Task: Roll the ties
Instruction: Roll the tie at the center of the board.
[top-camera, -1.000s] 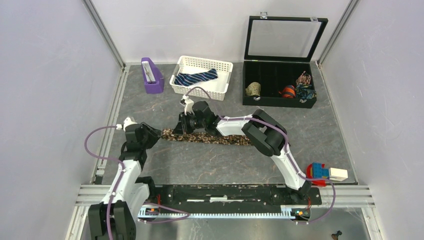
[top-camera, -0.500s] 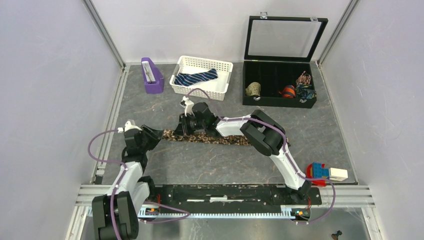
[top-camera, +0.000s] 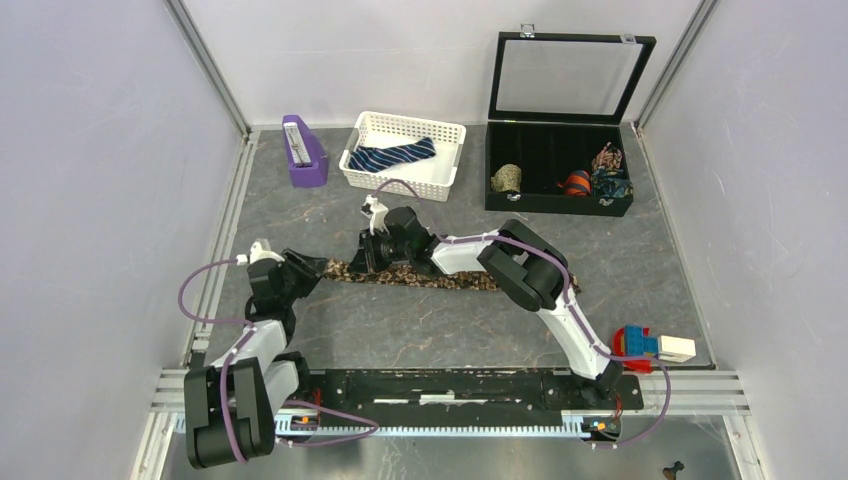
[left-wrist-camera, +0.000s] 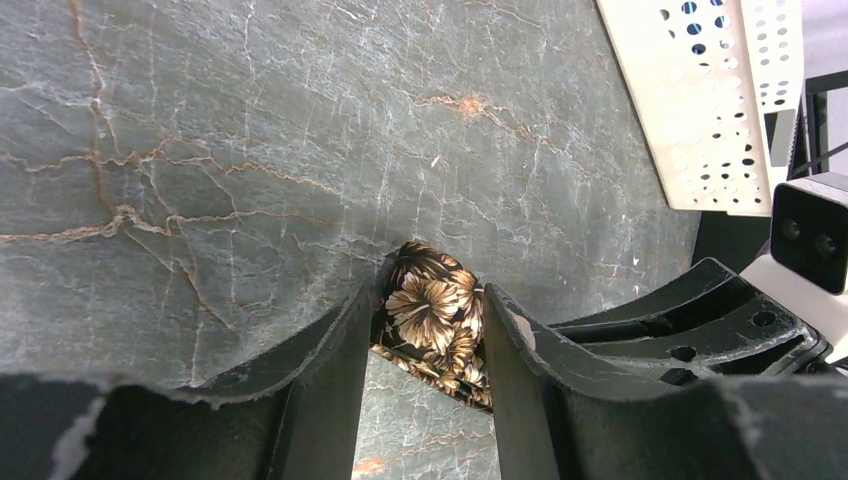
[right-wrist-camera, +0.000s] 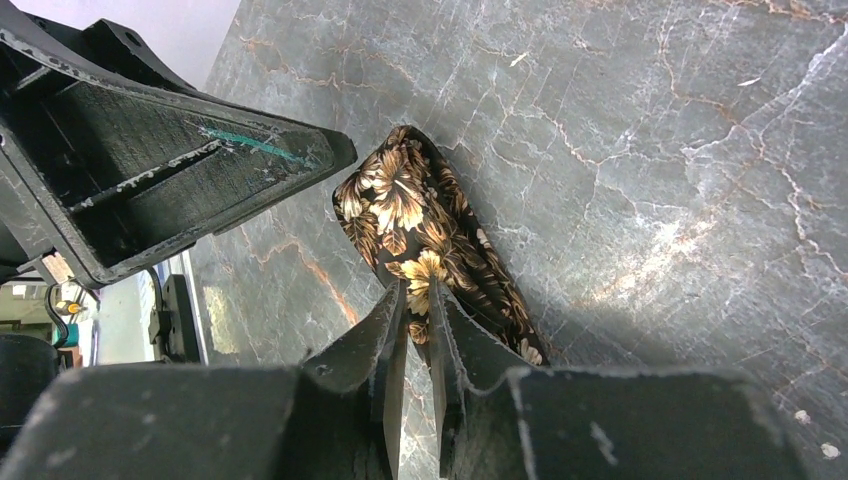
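Brown leaf-print tie (top-camera: 440, 279) lies across mid-frame in the overhead view, my left claw (top-camera: 312, 267) at its left tip, my right claw (top-camera: 368, 262) just beside, and the striped blue tie (top-camera: 392, 155) in the white basket (top-camera: 430, 178) at upper centre. Left wrist view: my left claw (left-wrist-camera: 430, 297) is released, fingers (left-wrist-camera: 345, 350) straddling the tip at lower centre. Right wrist view: my right claw (right-wrist-camera: 417, 292) is clenched on that tie just behind the tip.

On table (top-camera: 420, 330): tie (top-camera: 460, 281), basket (top-camera: 395, 180) behind it.
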